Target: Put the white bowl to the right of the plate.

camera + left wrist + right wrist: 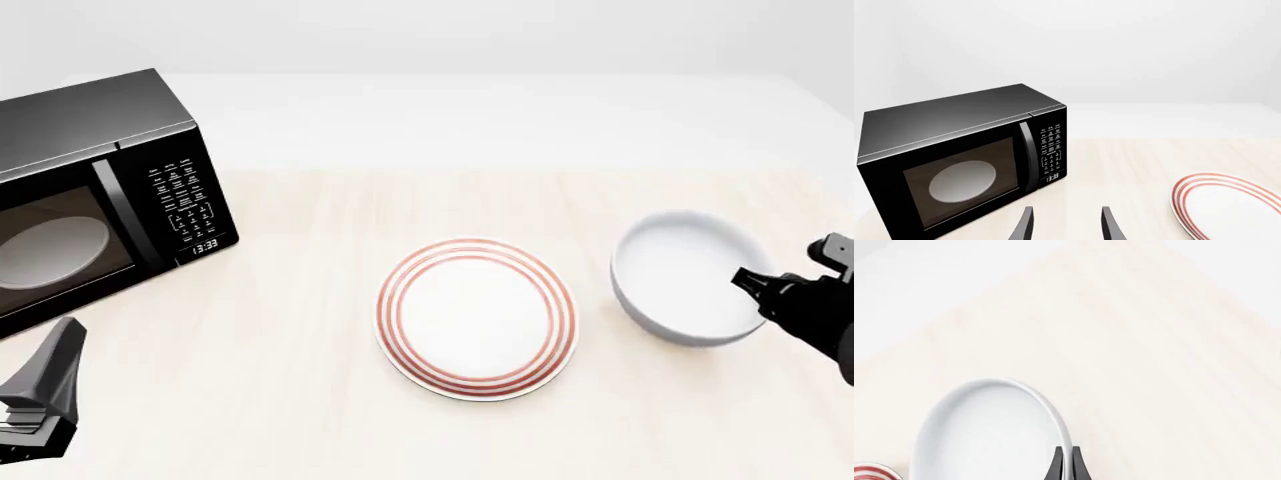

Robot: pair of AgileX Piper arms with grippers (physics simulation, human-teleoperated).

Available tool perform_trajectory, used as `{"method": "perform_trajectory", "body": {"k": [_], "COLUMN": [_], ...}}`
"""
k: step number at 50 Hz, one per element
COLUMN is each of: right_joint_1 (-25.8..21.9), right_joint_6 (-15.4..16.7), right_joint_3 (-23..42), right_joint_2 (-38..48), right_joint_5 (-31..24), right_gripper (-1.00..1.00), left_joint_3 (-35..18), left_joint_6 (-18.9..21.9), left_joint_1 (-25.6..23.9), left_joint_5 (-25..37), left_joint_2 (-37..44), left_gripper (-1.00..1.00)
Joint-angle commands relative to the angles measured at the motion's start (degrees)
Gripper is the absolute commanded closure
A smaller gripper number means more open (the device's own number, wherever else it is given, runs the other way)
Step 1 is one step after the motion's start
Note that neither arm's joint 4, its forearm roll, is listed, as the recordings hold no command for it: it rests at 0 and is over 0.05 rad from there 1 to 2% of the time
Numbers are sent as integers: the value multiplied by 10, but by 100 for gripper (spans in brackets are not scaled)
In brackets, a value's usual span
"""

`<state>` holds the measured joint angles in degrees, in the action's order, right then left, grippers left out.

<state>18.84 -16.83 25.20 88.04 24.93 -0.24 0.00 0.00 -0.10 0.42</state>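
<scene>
Bowl (pixel 683 275) rim pinched by right end effector (pixel 1067 462), beside plate (pixel 477 317); left end effector (pixel 1066 222) spread.

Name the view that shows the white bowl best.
The front view: the whole white bowl shows, right of the plate. The right wrist view crops it at the right tool; the left wrist view misses it.

Black microwave (pixel 100 195) at table's (pixel 294 400) far left, door shut, pale round dish (pixel 51 252) visible through window, clock display (pixel 204 245) lit; light wood tabletop
</scene>
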Motion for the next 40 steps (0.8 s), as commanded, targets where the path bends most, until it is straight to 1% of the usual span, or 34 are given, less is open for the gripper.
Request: {"method": "perform_trajectory", "body": {"k": [1, 17, 22, 24, 25, 27, 28, 29, 31, 32, 38, 40], "right_joint_1": [9, 10, 0, -1, -6, -10, -10, -11, -15, -16, -25, -33], "right_joint_6": [-9, -17, -27, -26, -30, -31, -31, -28, -32, -27, -23, -22], "right_joint_3": [-7, -10, -17, -17, -21, -24, -24, -26, -30, -28, -26, -26], "right_joint_2": [33, 90, 72, 61, 46, 11, 11, -29, -61, -83, -190, -237], "right_joint_5": [33, 77, 75, 66, 62, 41, 41, 17, 0, -18, -94, -127], "right_gripper": [100, 100, 100, 100, -100, -100, -100, -100, -100, -100, -100, -100], "left_joint_3": [0, 0, 0, 0, 0, 0, 0, 0, 0, 0, 0, 0], "left_joint_6": [0, 0, 0, 0, 0, 0, 0, 0, 0, 0, 0, 0], "left_joint_1": [0, 0, 0, 0, 0, 0, 0, 0, 0, 0, 0, 0], "left_joint_5": [0, 0, 0, 0, 0, 0, 0, 0, 0, 0, 0, 0], "left_joint_2": [0, 0, 0, 0, 0, 0, 0, 0, 0, 0, 0, 0], "left_gripper": [-100, -100, -100, -100, -100, -100, -100, -100, -100, -100, -100, -100]}}
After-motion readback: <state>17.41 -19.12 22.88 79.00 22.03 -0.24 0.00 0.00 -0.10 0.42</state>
